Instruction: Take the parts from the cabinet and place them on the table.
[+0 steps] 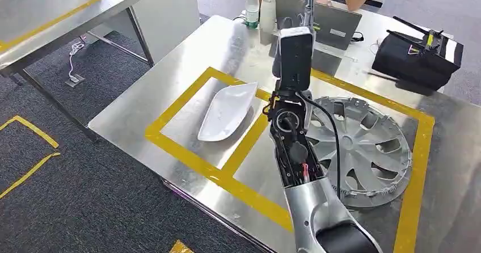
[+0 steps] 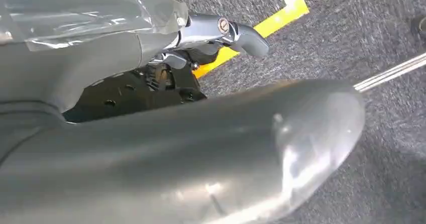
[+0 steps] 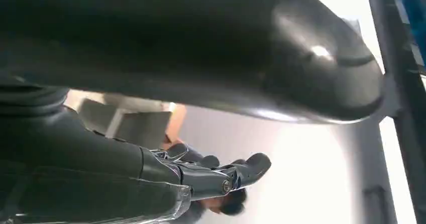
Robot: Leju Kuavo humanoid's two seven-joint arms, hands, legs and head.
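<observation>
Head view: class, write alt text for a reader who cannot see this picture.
A silver robot arm reaches over a steel table marked with yellow tape. A white curved part lies in one taped box, a silver wheel cover in the next; a bottle and black case sit behind.

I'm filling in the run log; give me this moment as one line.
table: white part in left yellow box, wheel cover in right | right hand: raised, holds nothing | left hand: over carpet, holds nothing

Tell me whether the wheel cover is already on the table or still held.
On the table: the wheel cover lies flat inside the yellow-taped area of the table, beside the white part, with no hand on it.
</observation>
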